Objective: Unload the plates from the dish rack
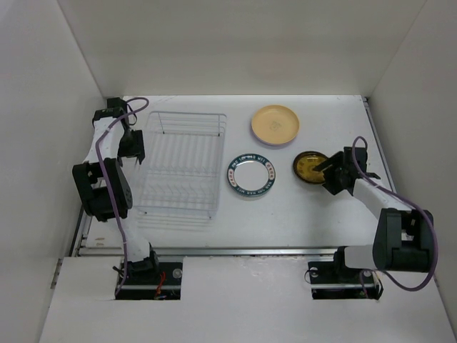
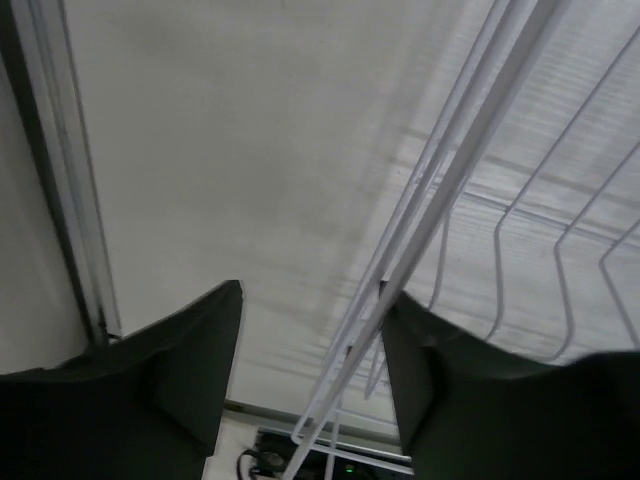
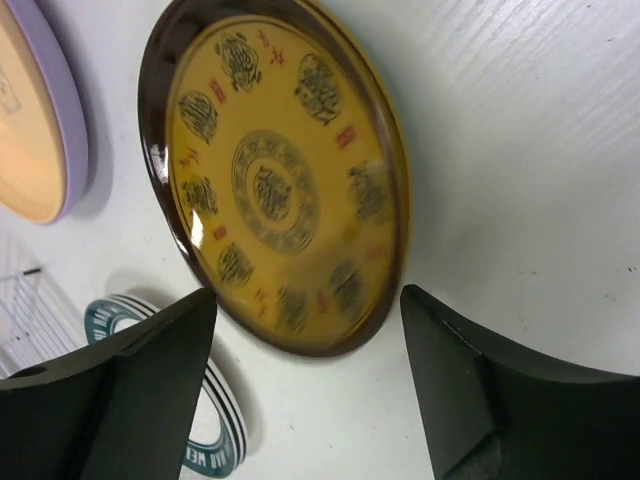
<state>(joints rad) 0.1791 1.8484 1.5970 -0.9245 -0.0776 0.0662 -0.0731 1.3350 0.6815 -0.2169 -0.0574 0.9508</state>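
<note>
Dark brown-gold plate (image 3: 280,190) lies flat on the table (image 1: 321,214), right of the teal-rimmed plate (image 1: 251,176), just ahead of the right gripper (image 3: 308,300) with its jaws wide open, so that arm's nearer. Dish rack (image 1: 187,114) looks empty; left gripper (image 2: 312,292) is about half open, rack's side wire between its fingers

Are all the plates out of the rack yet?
Looks done. The dish rack is empty; the yellow plate, teal-rimmed plate and brown-gold plate lie on the table. Right gripper open over the brown-gold one, left gripper open at the rack. Nothing left.
</note>
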